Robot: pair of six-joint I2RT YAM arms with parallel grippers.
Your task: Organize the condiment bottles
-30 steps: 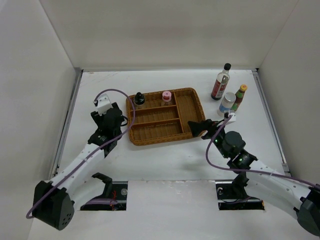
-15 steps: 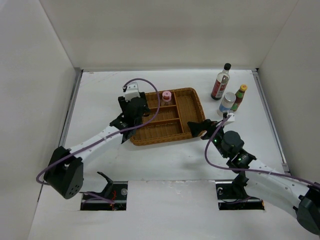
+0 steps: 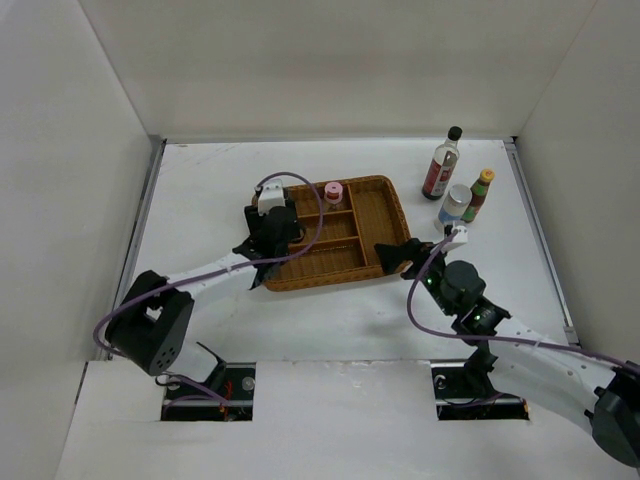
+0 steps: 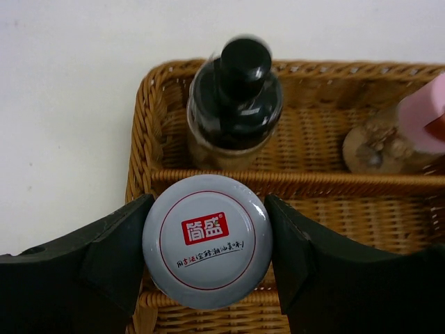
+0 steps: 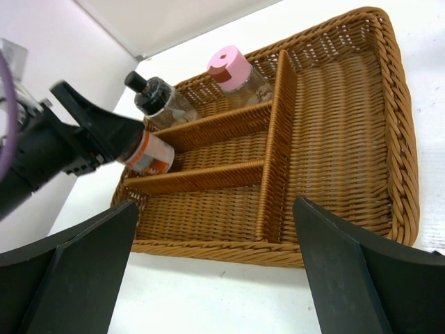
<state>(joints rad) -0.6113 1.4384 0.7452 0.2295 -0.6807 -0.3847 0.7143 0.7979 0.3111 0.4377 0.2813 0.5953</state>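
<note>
My left gripper (image 4: 207,240) is shut on a short jar (image 4: 207,240) with a pale lid bearing a red logo. It holds the jar tilted over the left end of the brown wicker tray (image 3: 392,205); the jar's orange label shows in the right wrist view (image 5: 147,154). A squat black-capped bottle (image 4: 235,90) and a pink-capped bottle (image 3: 333,194) stand in the tray's back row. In the top view the left wrist (image 3: 272,225) hides the black-capped bottle. My right gripper (image 3: 392,255) is open and empty at the tray's near right corner. The tall black-capped bottle (image 3: 441,165), the green-and-yellow-capped bottle (image 3: 479,195) and the white-and-blue bottle (image 3: 455,207) stand at the back right.
The tray (image 5: 403,139) has three rows on its left and one wide compartment on its right. White walls close the table (image 3: 200,180) at the back and on both sides. A purple cable loops over each arm.
My left arm swung right from the bare table beside the tray to over the tray's left end, carrying the jar. The right arm has hardly moved.
</note>
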